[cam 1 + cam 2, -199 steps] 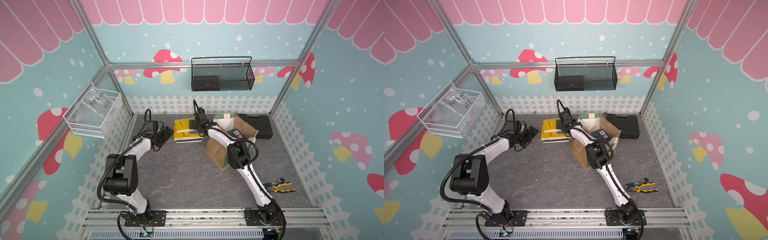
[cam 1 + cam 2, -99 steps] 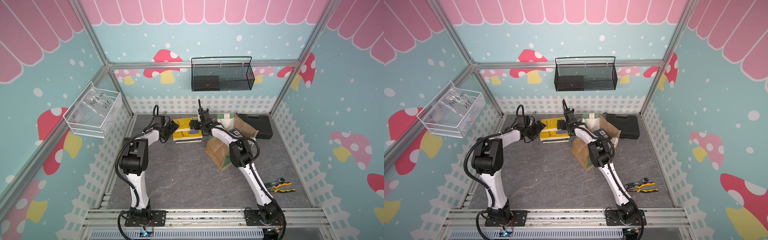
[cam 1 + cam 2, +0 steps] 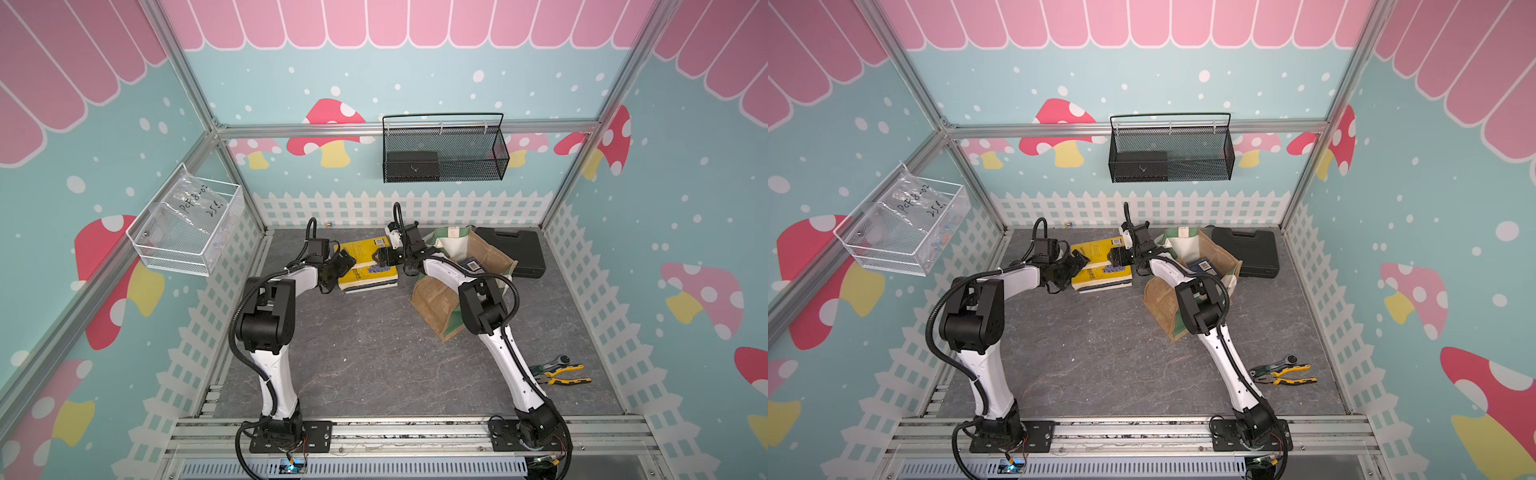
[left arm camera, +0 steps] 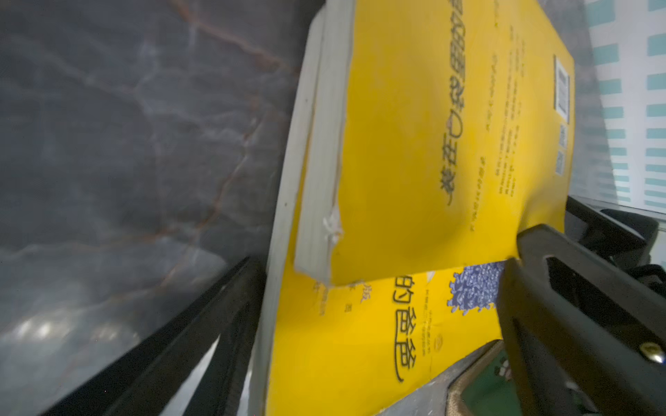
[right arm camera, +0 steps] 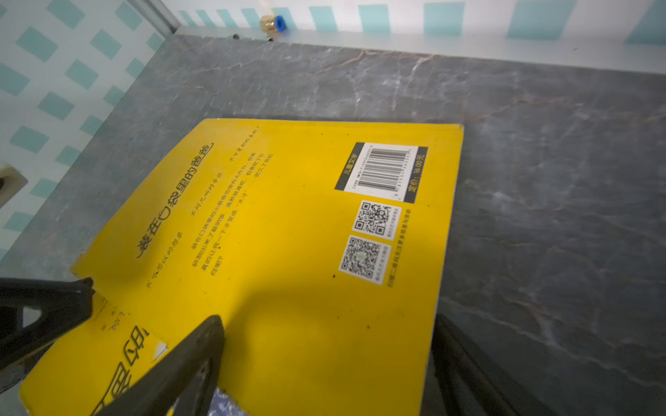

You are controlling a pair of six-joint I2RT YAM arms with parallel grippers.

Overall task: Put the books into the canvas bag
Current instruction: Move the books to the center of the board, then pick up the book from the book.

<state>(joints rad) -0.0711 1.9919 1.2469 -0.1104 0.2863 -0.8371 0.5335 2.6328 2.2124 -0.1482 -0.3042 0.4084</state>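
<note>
Grey marbled table [image 3: 374, 353], towards its back: two yellow books [image 3: 368, 268] lie stacked near the canvas bag [image 3: 440, 299]. Your left pincer [image 3: 343, 269] and right pincer [image 3: 383, 259] both gape at opposite edges. Expect light, floppy, slick paperbacks; grip the whole page block, not a cover.

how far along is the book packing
Done: at least one navy book sits in the canvas bag. In hand: nothing yet; the left gripper and right gripper flank the stacked yellow books, fingers open. Left: those yellow books, on the table.
</note>
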